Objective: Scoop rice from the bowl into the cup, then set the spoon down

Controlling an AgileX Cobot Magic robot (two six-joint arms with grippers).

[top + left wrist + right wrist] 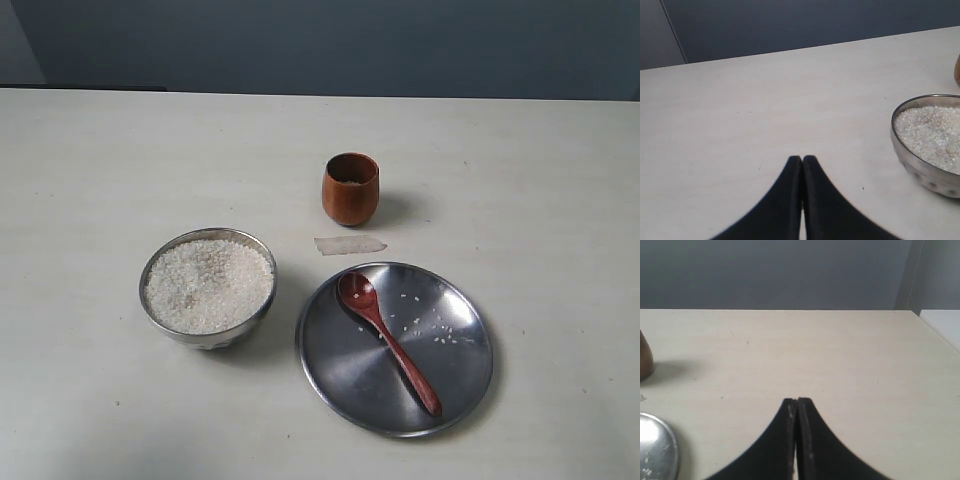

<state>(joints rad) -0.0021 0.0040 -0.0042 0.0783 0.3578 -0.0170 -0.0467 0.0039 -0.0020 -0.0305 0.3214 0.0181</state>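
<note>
A steel bowl heaped with white rice stands left of centre; the left wrist view also catches the bowl and its rice. Behind it to the right stands the reddish-brown wooden cup, whose edge shows as a cup sliver in the right wrist view. The wooden spoon lies on the flat steel plate, scoop towards the cup. Neither arm appears in the exterior view. My left gripper is shut on nothing above bare table. My right gripper is shut and empty too.
A few loose grains lie on the plate beside the spoon. A small strip of clear tape sits on the table between cup and plate. The plate's rim shows in the right wrist view. A dark wall stands behind the table.
</note>
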